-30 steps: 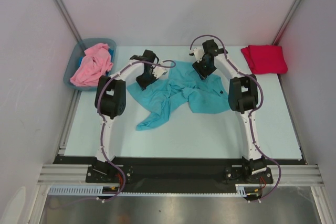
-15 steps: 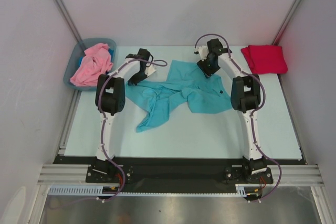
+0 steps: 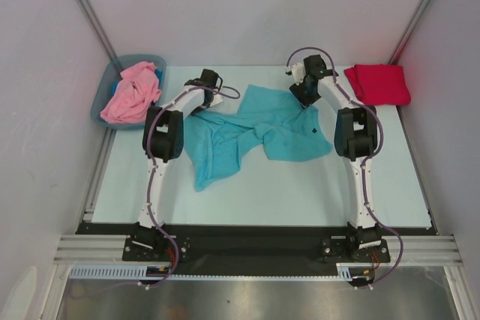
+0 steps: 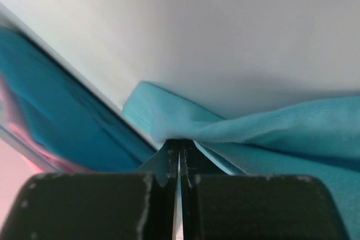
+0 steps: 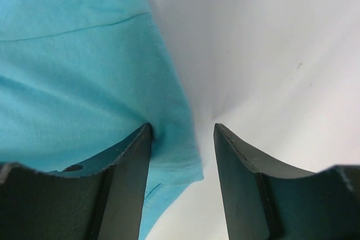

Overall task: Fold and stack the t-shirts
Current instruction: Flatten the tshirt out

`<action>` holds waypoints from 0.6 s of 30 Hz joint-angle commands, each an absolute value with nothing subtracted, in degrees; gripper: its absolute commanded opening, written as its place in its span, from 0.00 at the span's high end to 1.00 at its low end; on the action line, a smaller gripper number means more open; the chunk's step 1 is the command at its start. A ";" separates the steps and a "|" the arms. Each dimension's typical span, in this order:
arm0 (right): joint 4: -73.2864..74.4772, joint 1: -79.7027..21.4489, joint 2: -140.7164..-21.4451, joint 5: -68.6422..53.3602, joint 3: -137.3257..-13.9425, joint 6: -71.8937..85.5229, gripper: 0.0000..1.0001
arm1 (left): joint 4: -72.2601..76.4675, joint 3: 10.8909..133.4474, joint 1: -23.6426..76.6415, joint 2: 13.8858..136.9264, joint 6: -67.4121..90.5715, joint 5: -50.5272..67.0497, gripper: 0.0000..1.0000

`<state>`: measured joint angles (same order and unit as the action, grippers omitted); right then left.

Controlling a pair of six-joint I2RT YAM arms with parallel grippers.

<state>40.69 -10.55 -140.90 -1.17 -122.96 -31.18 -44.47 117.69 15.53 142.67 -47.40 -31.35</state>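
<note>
Pale table [image 3: 300,192] | white walls [image 3: 247,13] | teal t-shirt [image 3: 292,129] spread | bin [image 3: 139,58] far-left

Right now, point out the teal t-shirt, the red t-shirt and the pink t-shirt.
teal t-shirt [image 3: 289,140], top external view, its flat right half.
red t-shirt [image 3: 377,84], top external view, middle of the folded pile.
pink t-shirt [image 3: 131,94], top external view, middle of the crumpled heap.

Teal t-shirt [image 3: 255,129] stretched wider, flatter; left arm [image 3: 163,134], right arm [image 3: 352,133] shifted rearward, farther apart.
</note>
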 commanded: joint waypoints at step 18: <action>32.60 -1.14 -136.59 19.25 -111.45 -33.49 0.46 | -21.98 122.26 21.18 146.25 -65.74 -32.43 1.00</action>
